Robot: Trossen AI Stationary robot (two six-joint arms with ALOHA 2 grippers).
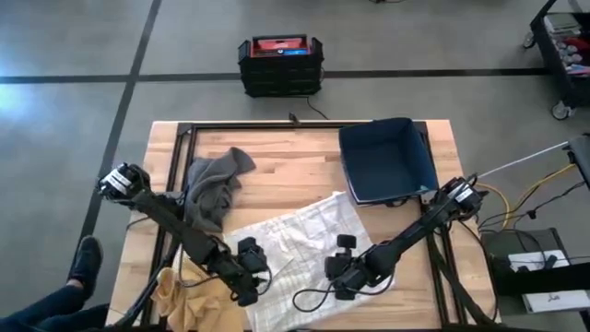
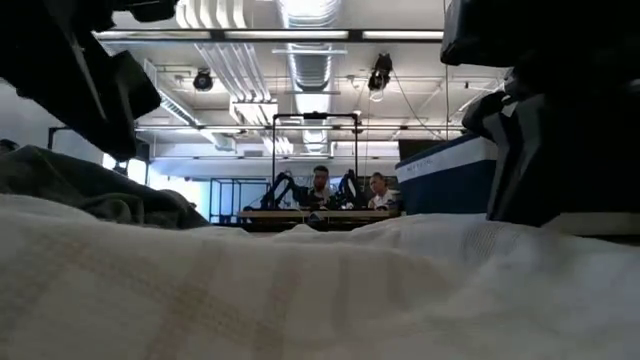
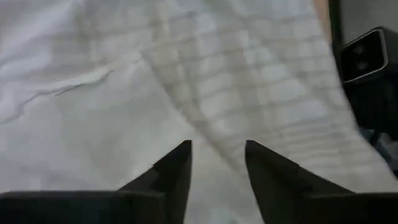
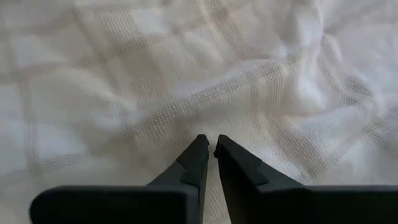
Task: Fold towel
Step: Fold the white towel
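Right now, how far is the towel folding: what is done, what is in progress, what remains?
Done: the white towel lies spread on the table, rumpled, no fold visible. In hand: the left gripper, open, and the right gripper, nearly closed, are both over its near edge. Left: every fold. The grey cloth lies apart.

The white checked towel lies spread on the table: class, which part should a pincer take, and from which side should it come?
Take the white checked towel at a free corner or edge, best the near edge where the left pincer (open) and right pincer (nearly closed) are. Come from above, since it lies flat and wrinkled on the table, so a corner or raised crease is probably easiest to pinch.
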